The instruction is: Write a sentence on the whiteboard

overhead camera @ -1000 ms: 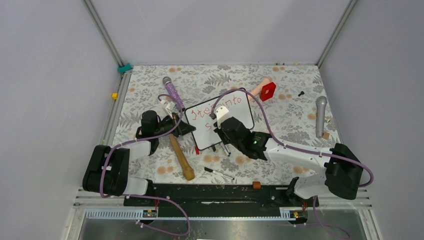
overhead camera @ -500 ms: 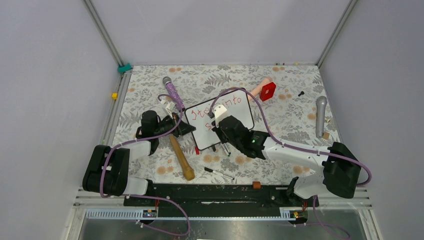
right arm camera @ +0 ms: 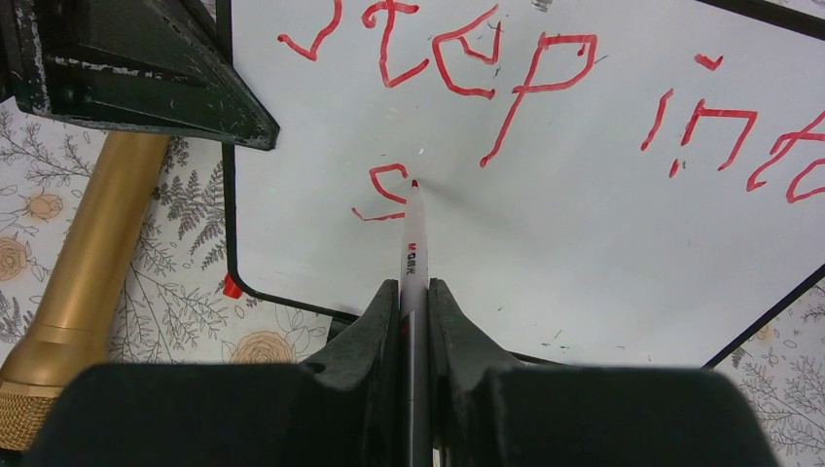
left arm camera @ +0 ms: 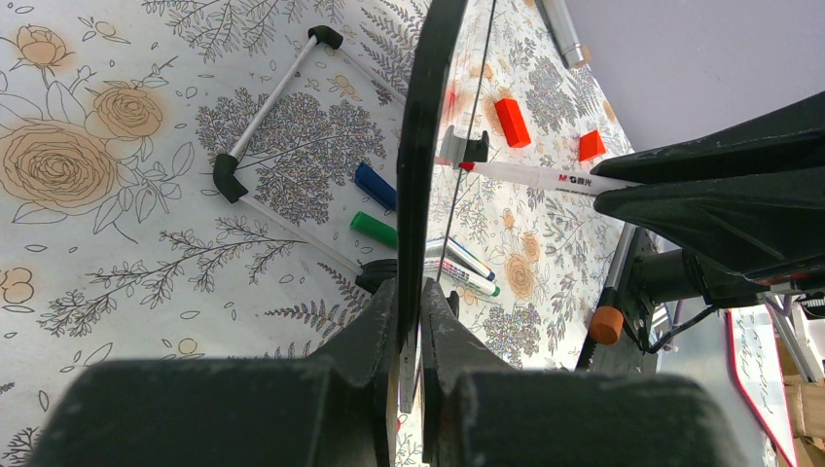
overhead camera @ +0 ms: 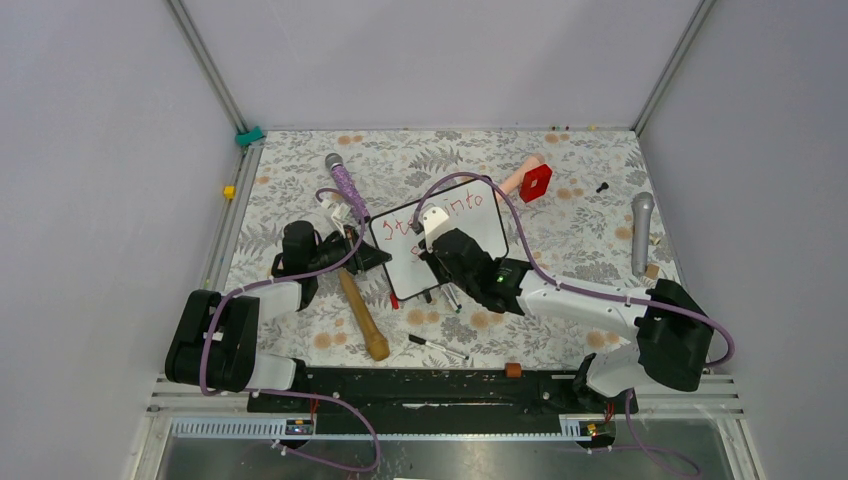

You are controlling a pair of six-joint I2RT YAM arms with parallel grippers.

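Note:
The whiteboard (overhead camera: 482, 232) stands tilted on the floral cloth. My left gripper (overhead camera: 372, 256) is shut on its left edge, and the left wrist view shows the black frame (left arm camera: 420, 146) edge-on between the jaws of that gripper (left arm camera: 418, 321). My right gripper (right arm camera: 413, 292) is shut on a white marker (right arm camera: 413, 243) whose red tip touches the board. The sentence (right arm camera: 486, 58) reads "step into" in red. Below it is a single "s" (right arm camera: 384, 195), right beside the tip. The same marker (left arm camera: 545, 177) also shows in the left wrist view.
A gold microphone (overhead camera: 362, 315) lies left of the board and a purple microphone (overhead camera: 345, 185) behind it. A red block (overhead camera: 536, 183) and a grey microphone (overhead camera: 641, 232) lie to the right. A black pen (overhead camera: 437, 346) is near the front. Blue (left arm camera: 375, 185) and green (left arm camera: 373, 229) markers lie under the board.
My right gripper and the marker have crept slightly left and further over the board. The left arm and the board have stayed put.

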